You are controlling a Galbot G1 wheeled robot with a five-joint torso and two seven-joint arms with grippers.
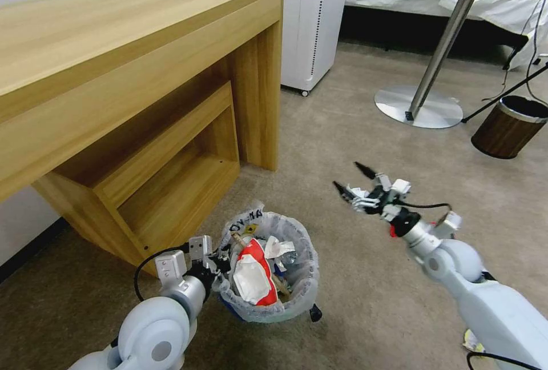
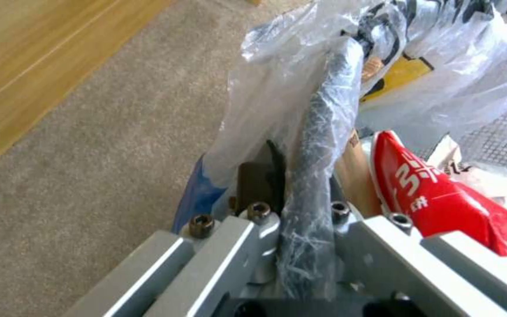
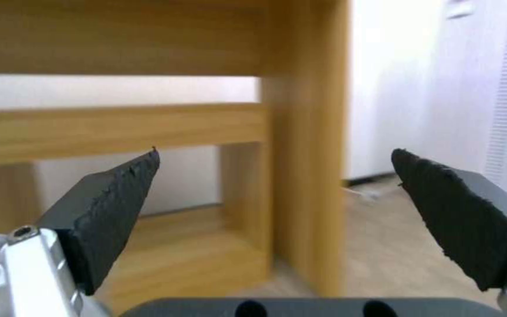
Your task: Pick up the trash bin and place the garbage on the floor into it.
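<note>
The trash bin is a small round bin lined with a crinkly white plastic bag, low in the head view by the desk's foot. Garbage fills it: a red-and-white packet, white scraps and a wooden stick. My left gripper is shut on the bin's near rim, bag plastic pinched between its fingers. My right gripper hangs open and empty above the floor, to the right of the bin, facing the desk. Its black pads stand wide apart.
A wooden desk with a lower shelf stands at the left. A white cabinet, a round table's metal base and a brown wood-grain bin stand beyond. A small dark piece sticks out from the side of the lined bin.
</note>
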